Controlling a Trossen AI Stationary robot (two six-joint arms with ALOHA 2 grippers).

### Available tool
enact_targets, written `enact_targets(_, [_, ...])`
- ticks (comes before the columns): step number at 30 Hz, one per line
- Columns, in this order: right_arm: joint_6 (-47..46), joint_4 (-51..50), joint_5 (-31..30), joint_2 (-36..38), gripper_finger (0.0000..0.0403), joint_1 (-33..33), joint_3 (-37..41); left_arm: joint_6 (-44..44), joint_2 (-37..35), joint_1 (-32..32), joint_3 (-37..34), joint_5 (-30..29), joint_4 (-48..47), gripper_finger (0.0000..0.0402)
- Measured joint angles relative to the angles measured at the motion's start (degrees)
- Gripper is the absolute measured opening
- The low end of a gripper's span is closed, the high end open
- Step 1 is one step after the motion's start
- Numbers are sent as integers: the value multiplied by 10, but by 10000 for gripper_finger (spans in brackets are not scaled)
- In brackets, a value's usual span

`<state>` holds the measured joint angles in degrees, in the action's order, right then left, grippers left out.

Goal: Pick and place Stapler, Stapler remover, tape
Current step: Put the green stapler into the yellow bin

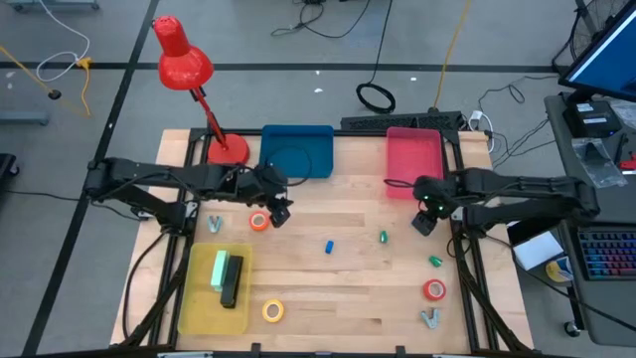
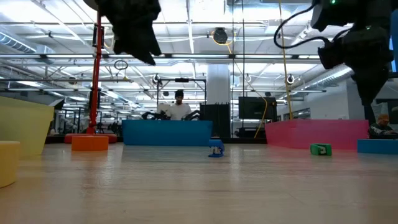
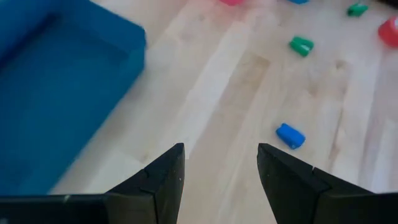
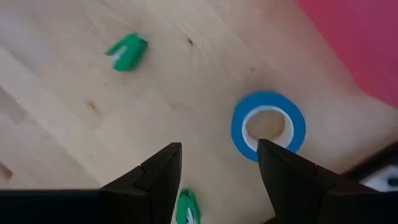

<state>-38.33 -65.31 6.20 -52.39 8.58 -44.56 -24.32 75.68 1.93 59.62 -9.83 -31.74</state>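
My left gripper is open and empty above bare wood, between the blue bin and the orange tape roll. My right gripper is open and empty, raised beside the blue tape roll, which lies flat near the pink bin. The yellow tape roll and the red tape roll lie flat near the front. A black stapler lies in the yellow tray. Grey staple removers lie at the left and at the front right.
A red desk lamp stands at the back left, its base on the table. A small blue bit and two green bits lie mid-table. A light green block lies beside the stapler.
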Motion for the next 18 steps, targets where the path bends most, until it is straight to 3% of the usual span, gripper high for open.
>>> enact_targets(9, [-78, -18, 0, -55, 201, 0, 0, -8, -34, 37, -148, 94, 220, 202])
enact_targets(18, [-127, -1, -8, -103, 201, 0, 0, -9, -135, 64, -216, 98, 265, 202])
